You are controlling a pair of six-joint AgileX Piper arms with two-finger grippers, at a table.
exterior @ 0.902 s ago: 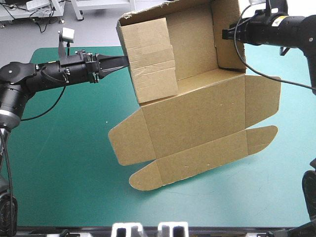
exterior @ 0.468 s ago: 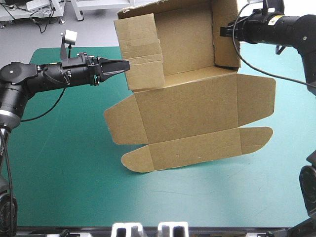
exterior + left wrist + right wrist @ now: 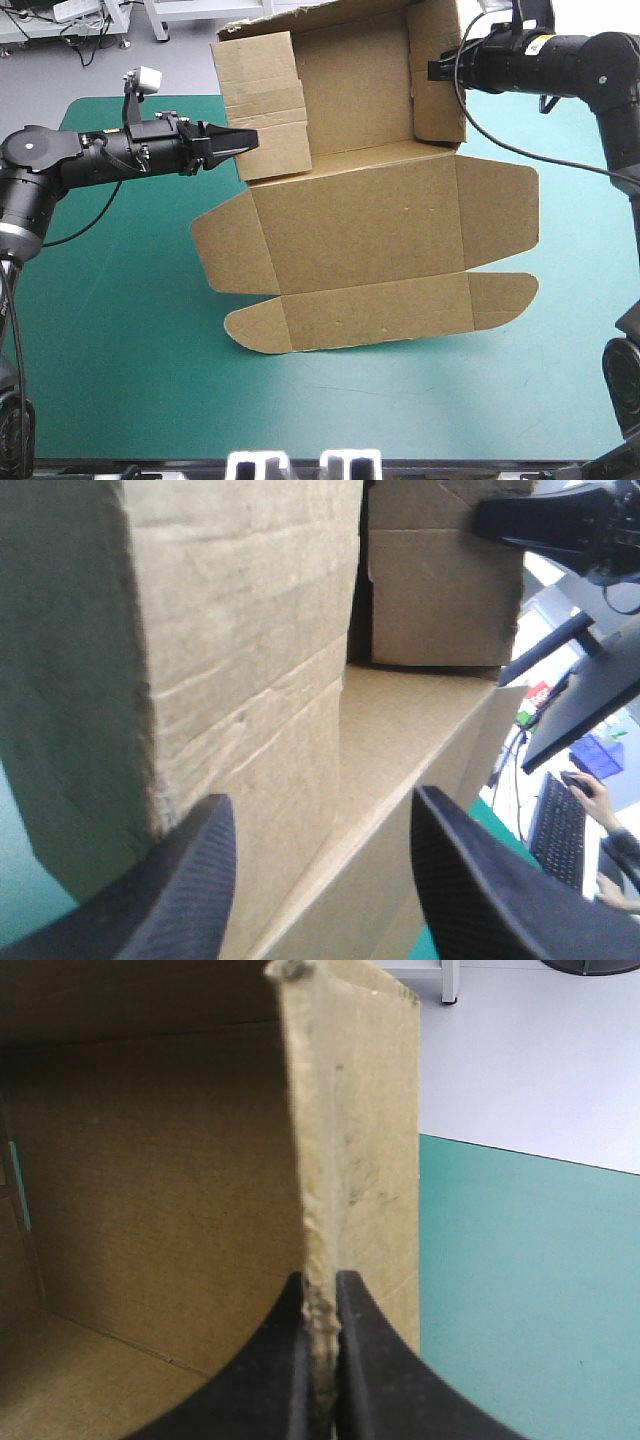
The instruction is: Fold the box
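The brown box (image 3: 360,230) hangs tilted above the table, its walls raised at the far end and its lid panel with rounded flaps spread flat toward the near edge. My right gripper (image 3: 435,70) holds the top edge of the right wall. In the right wrist view the black fingers (image 3: 322,1285) are all but shut on that wall's edge (image 3: 345,1140). My left gripper (image 3: 248,137) points at the outer face of the left wall. In the left wrist view it (image 3: 320,825) stands open, with the folded left wall (image 3: 240,630) just ahead. The right gripper (image 3: 560,525) shows beyond it.
The teal-green cover (image 3: 110,330) lies below the box. The lid's lowest flap (image 3: 370,315) hangs over the table's middle, toward the near edge. The left arm (image 3: 90,160) reaches in level over the table's far left.
The right gripper has carried the box to the left and swung it more level. The left wall has come up against the left gripper, which has hardly moved.
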